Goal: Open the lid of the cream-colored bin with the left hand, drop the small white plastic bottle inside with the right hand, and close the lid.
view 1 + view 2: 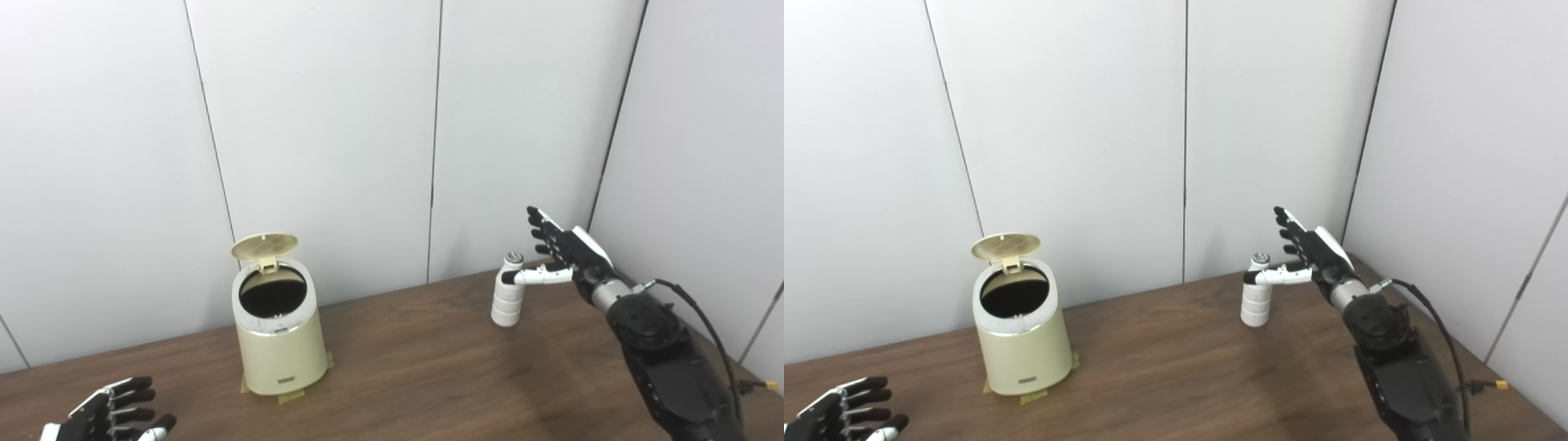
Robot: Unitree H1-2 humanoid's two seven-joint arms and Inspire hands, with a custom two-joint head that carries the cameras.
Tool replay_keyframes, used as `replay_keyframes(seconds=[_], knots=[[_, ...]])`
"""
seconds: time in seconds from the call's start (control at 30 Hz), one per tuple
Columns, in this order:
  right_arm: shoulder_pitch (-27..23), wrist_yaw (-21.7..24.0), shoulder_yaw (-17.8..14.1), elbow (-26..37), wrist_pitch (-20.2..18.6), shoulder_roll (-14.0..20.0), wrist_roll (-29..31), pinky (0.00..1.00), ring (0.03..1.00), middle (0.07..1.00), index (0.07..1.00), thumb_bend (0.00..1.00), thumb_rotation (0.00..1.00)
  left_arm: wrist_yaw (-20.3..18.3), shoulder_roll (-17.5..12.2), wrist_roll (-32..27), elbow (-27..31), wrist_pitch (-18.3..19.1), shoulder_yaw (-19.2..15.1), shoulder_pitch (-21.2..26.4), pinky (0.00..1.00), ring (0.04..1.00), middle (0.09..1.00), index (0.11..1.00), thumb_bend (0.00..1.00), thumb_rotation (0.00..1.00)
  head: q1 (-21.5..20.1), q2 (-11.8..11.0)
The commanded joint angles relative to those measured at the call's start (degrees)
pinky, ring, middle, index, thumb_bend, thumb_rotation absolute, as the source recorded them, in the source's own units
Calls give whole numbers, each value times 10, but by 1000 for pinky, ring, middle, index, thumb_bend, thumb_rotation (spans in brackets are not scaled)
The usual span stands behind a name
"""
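The cream-colored bin (278,343) stands on the brown table, its round lid (264,245) tipped up and back so the dark inside shows. The small white ribbed bottle (508,299) stands upright at the table's back right. My right hand (560,248) is open just right of the bottle, fingers spread upward, the white thumb reaching across the bottle's neck without closing on it. My left hand (113,413) hovers partly closed at the bottom left corner, well away from the bin and partly cut off by the picture's edge.
Tape patches (288,397) hold the bin's base to the wooden table (416,367). White wall panels close off the back and right side. A black cable with a yellow plug (768,385) trails from my right forearm.
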State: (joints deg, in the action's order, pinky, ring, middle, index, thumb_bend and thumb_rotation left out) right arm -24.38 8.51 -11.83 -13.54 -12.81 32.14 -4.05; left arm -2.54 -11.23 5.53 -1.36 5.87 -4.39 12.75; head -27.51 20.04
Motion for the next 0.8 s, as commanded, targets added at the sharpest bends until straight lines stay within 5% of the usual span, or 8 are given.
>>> replay_keyframes(seconds=[0.0,0.2,0.37,0.6,0.77], knots=[[-17,-17,-6,4,19,3,3,851,935,989,1000,838,217,1,-11,-2,13,-13,-2,24,513,615,681,701,653,45,0,0],[-18,-37,-6,-40,46,-14,4,879,940,984,994,781,156,-1,-11,-3,23,-5,0,21,506,609,672,703,652,33,0,4],[-23,-52,-14,-87,91,-29,16,878,941,975,972,827,175,-1,-10,-3,26,0,0,21,507,612,677,706,649,19,0,6],[-30,-86,-15,-125,115,-46,15,844,876,905,905,861,178,-3,-9,-8,30,7,-1,21,523,622,680,702,656,20,2,7],[-40,-118,-16,-150,131,-57,11,760,790,840,856,823,88,-5,-8,-12,35,8,1,19,515,606,670,699,648,2,4,10]])
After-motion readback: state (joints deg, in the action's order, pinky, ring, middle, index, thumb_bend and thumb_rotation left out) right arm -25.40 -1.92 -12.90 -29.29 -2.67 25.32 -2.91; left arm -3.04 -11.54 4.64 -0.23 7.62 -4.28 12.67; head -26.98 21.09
